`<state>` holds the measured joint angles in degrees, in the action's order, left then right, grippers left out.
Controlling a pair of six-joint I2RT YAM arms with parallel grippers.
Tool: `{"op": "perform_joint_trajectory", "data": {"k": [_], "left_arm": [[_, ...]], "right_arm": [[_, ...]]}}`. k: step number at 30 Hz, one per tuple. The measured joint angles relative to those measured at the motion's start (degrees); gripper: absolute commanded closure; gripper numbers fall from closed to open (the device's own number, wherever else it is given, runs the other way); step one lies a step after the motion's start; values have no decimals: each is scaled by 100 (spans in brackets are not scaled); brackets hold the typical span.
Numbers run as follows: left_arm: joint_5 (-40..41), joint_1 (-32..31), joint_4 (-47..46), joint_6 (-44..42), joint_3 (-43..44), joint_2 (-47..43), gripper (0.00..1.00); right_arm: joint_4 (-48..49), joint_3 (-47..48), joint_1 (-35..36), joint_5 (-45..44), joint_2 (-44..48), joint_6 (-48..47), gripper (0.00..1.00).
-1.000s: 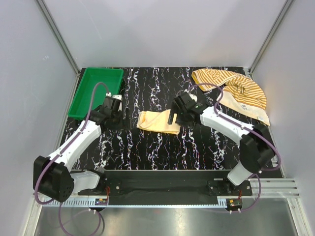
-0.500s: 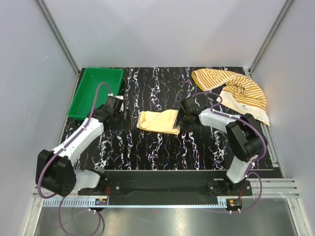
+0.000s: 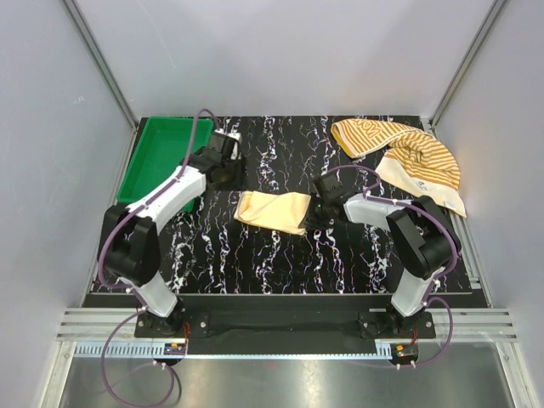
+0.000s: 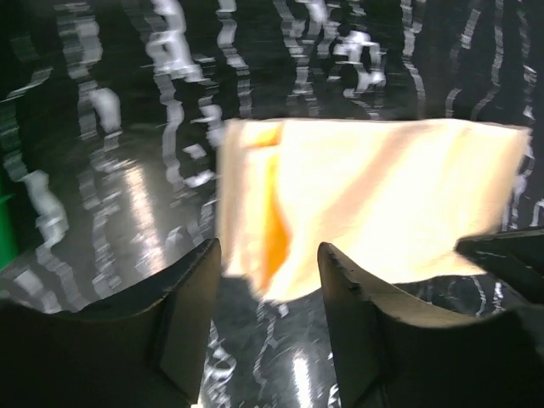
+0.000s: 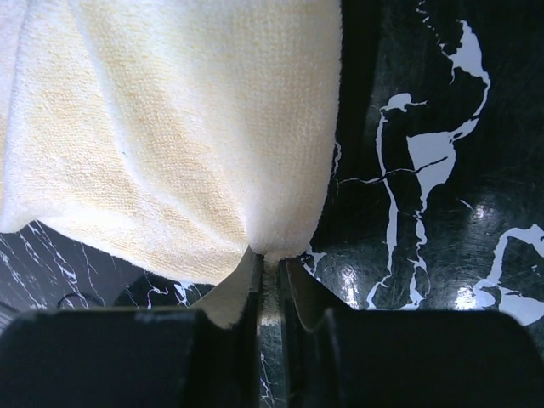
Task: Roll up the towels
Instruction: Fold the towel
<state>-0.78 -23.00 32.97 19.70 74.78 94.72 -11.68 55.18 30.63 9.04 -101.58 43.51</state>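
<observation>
Tabletop (image 3: 280, 263) in black marbling, both arms reaching out over it. Left arm stretched well forward, wrist just beside the green tray (image 3: 166, 161) in the far-left corner. Right arm folded low, elbow near the right edge, wrist turned in toward the middle. Striped towel (image 3: 416, 157) heaped in the far-right corner, untouched and unrolled. Pale yellow towel (image 3: 274, 211) lying flat and folded near the middle of the tabletop, not yet rolled either. Right gripper (image 5: 270, 259) pinched tight on that towel's right edge, cloth bunched between the jaws. Left gripper (image 4: 270, 253) hanging near the towel's far-left corner, jaws apart, gripping nothing. Judged step: taking hold of the yellow towel to begin its roll. Next, probably: bring the left gripper down onto the towel's left edge, then turn the pinched edge over evenly without letting the cloth slip.
</observation>
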Motion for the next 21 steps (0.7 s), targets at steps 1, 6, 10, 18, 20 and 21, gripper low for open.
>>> {"op": "perform_joint_trajectory", "data": {"k": [1, 6, 10, 18, 20, 21], "left_arm": [[-83, -63, -76, -4, 50, 146, 48], [-356, -411, -404, -17, 175, 1025, 48], [-354, -472, -442, 70, 203, 1486, 48], [-59, -442, -476, 175, 313, 1646, 46], [37, -442, -485, 177, 313, 1646, 46], [87, -442, -481, 175, 313, 1646, 46]], "right_arm": [[7, -7, 0, 13, 4, -24, 91], [-13, -13, 0, 70, 11, -214, 91], [-22, -13, 0, 107, 15, -328, 92], [0, -48, -2, 201, 28, -442, 92], [0, -52, -4, 223, 28, -461, 92], [0, -52, -4, 225, 28, -470, 92]]}}
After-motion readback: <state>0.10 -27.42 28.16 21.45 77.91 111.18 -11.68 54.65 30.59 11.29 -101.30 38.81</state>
